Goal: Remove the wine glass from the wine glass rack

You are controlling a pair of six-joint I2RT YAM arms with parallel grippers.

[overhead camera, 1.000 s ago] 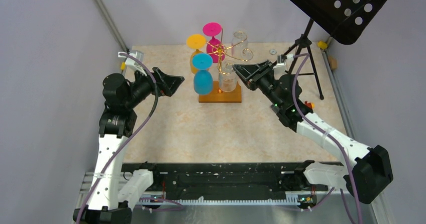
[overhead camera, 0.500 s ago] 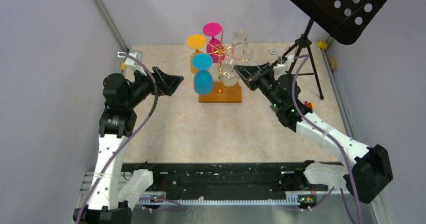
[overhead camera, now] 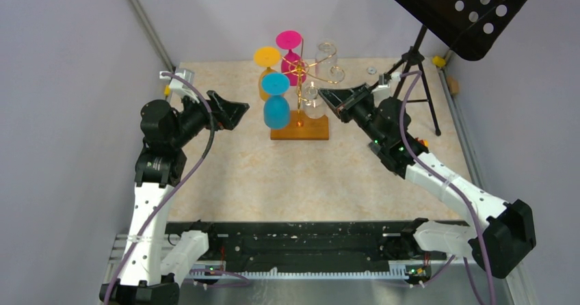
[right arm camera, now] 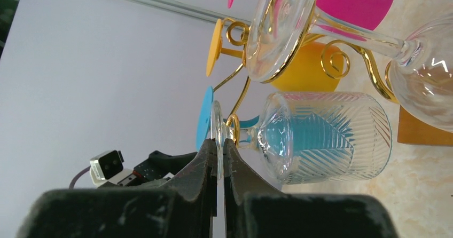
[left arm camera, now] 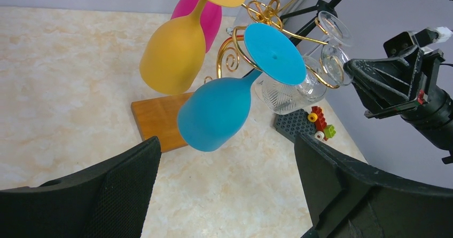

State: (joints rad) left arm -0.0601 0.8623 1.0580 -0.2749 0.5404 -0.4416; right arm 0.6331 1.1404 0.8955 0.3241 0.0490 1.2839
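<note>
The wine glass rack [overhead camera: 311,72] is gold wire on an orange-brown wooden base [overhead camera: 299,130] at the back middle of the table. A blue [overhead camera: 276,111], a yellow [overhead camera: 265,60] and a pink glass [overhead camera: 290,45] and a clear glass [overhead camera: 327,50] hang upside down from it. My right gripper [overhead camera: 321,94] is shut on the foot rim of a ribbed clear wine glass [right arm camera: 326,136], whose stem still sits in a gold loop [right arm camera: 233,127]. My left gripper [overhead camera: 236,111] is open and empty, left of the blue glass [left arm camera: 216,112].
A black tripod music stand [overhead camera: 416,64] with a perforated desk [overhead camera: 472,4] stands at the back right, close behind my right arm. A grey plate with small toy bricks [left arm camera: 315,123] lies right of the rack. A washer [overhead camera: 371,69] lies near the back wall.
My right gripper has closed on the ribbed clear glass, whose bowl has shifted a little. The left arm has not moved.
</note>
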